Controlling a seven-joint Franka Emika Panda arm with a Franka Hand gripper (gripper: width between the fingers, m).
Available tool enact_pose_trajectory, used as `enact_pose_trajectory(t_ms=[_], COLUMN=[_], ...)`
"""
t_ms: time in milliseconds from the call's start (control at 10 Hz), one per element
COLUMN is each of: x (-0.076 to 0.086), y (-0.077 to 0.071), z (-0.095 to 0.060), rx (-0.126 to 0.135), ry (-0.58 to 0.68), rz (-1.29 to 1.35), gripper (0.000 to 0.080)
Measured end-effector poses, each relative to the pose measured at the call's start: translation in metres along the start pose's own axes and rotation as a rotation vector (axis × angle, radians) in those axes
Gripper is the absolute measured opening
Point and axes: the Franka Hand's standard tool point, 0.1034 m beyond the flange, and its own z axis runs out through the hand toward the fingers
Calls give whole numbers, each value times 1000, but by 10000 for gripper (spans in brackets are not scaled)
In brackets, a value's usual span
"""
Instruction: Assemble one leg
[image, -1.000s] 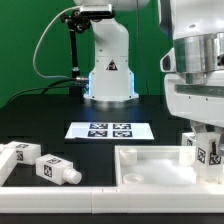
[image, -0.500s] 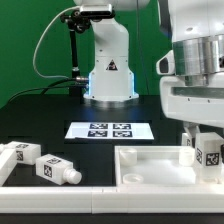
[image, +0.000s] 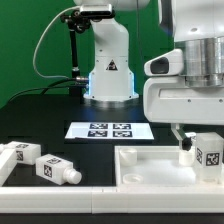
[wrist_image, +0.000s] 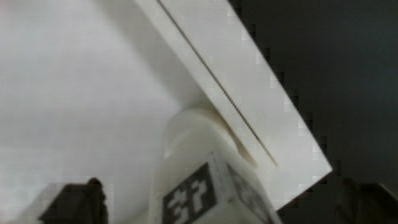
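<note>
Exterior view: tool (image: 191, 143) mostly hidden, grip unclear, leg (image: 207, 152) beside tray (image: 150, 158).

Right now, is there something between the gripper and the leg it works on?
Nothing visible stands between them. In the exterior view the gripper is right at the leg, upright at the white panel. Two other legs lie far to the exterior view's left.

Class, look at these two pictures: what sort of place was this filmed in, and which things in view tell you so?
Probably a robotics lab bench set up for furniture assembly tests. A robot arm base stands on a dark table, a marker board of printed tags lies flat, and white tagged legs wait beside a rimmed panel.
</note>
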Motion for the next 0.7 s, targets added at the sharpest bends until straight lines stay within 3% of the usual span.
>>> enact_pose_trajectory(t_ms=[100,200,500,600,700], x=[2,3,4,4,4], y=[-1,-5,-5,-5,-5], z=[-2,-3,-3,-3,-3], rx=[-36,-51,-46,-45,-44], ry=[18,31,39,39,41], rz=[-249,-416,-394,-353,-281], gripper=[649,649,622,451,451])
